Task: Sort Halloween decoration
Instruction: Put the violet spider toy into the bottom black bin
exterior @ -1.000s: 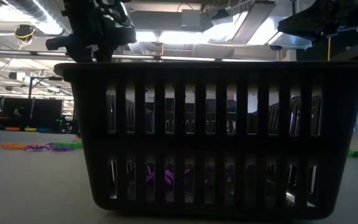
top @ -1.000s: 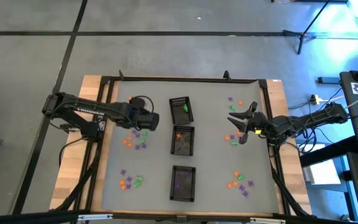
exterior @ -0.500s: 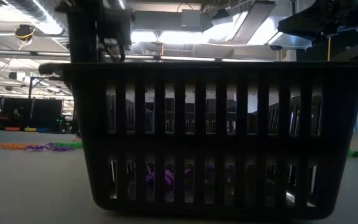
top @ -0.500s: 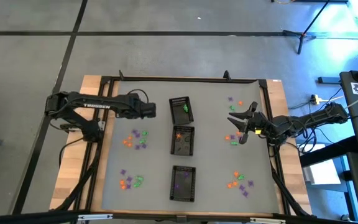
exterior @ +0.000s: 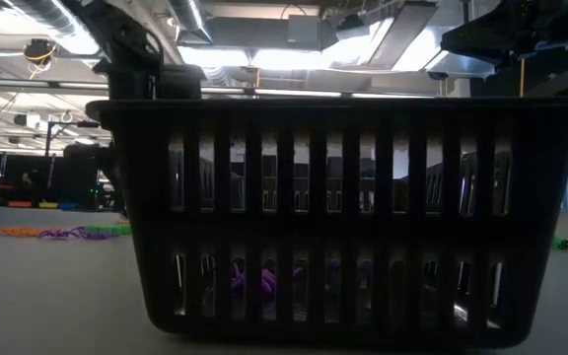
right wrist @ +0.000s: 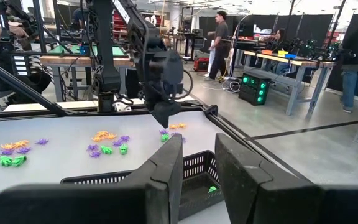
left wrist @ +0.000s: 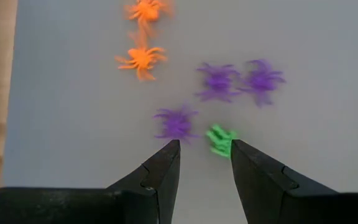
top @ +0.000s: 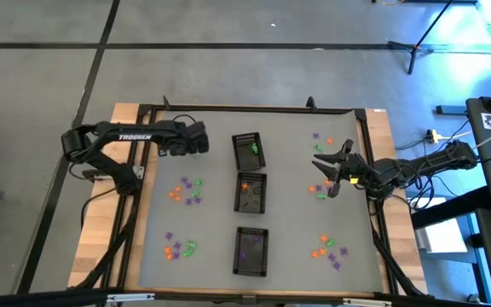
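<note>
Table [top: 143,213]: carries three black mesh trays in one column down its middle.
- Far tray [top: 248,150]: holds a green trinket [top: 254,148].
- Middle tray [top: 251,192]: holds an orange trinket [top: 245,185].
- Near tray [top: 251,251]: holds purple trinkets [exterior: 264,281], visible through its slots in the low view.

Rest of the Halloween decoration: lies loose on the table in small mixed heaps of orange, green and purple.
- On the left side: far-left heap, mid-left heap and near-left heap [top: 180,248].
- On the right side: far-right heap [top: 322,139] close to the far edge, mid-right heap [top: 320,193], and near-right heap [top: 329,250] toward the near edge.

Left gripper [top: 201,143]: hangs above the far left part of the table, between the left edge and the far tray, right over the far-left heap.
- Fingers [left wrist: 163,171]: stand moderately apart, with nothing between them.
- In its wrist view, past the fingertips: a green spider [left wrist: 219,140] and a purple spider [left wrist: 176,123] just beside each other, then two more purple spiders [left wrist: 217,81] and two orange spiders [left wrist: 142,57].
- Touches none of them.

Right gripper [top: 326,171]: hangs over the right side of the table, between the far-right heap and the mid-right heap, and points toward the trays.
- Fingers [right wrist: 166,168]: stand apart, with a narrow empty gap.
- Holds nothing.
</note>
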`<control>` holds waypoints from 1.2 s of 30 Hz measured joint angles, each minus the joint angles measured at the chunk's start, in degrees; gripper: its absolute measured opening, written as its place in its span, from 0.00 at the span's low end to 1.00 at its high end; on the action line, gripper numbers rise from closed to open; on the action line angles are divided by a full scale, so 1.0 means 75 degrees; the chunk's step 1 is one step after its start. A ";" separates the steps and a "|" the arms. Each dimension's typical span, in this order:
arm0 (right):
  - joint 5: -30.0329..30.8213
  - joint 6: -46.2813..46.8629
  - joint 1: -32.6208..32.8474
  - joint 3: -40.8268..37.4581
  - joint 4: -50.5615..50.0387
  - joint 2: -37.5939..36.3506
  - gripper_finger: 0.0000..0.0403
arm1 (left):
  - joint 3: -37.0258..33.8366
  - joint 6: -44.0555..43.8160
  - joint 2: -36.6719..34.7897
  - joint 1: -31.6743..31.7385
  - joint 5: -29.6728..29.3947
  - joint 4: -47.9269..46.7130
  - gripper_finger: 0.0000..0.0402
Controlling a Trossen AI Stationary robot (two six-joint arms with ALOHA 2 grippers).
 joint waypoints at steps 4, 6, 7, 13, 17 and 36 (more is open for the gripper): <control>-0.0001 0.0000 0.0001 0.0000 0.0000 0.0001 0.23 | -0.0249 0.0005 0.0000 0.0309 0.0241 0.0137 0.34; -0.0001 0.0000 0.0001 0.0000 0.0000 0.0001 0.23 | -0.0376 0.0012 0.0000 0.0411 0.0274 0.0233 0.34; -0.0001 -0.0002 0.0001 0.0000 -0.0001 0.0002 0.23 | -0.0431 0.0013 0.0000 0.0456 0.0281 0.0294 0.34; -0.0002 -0.0003 0.0001 0.0000 0.0000 0.0002 0.23 | -0.0809 0.0085 0.0000 0.0705 0.0322 0.1067 0.34; 0.0000 -0.0003 0.0002 0.0000 0.0000 0.0002 0.23 | -0.1037 0.0332 0.0000 0.0875 0.0464 0.1426 0.34; -0.0002 -0.0002 0.0001 0.0000 0.0000 0.0002 0.23 | -0.1201 0.0237 -0.0020 0.1026 0.0581 0.1594 0.08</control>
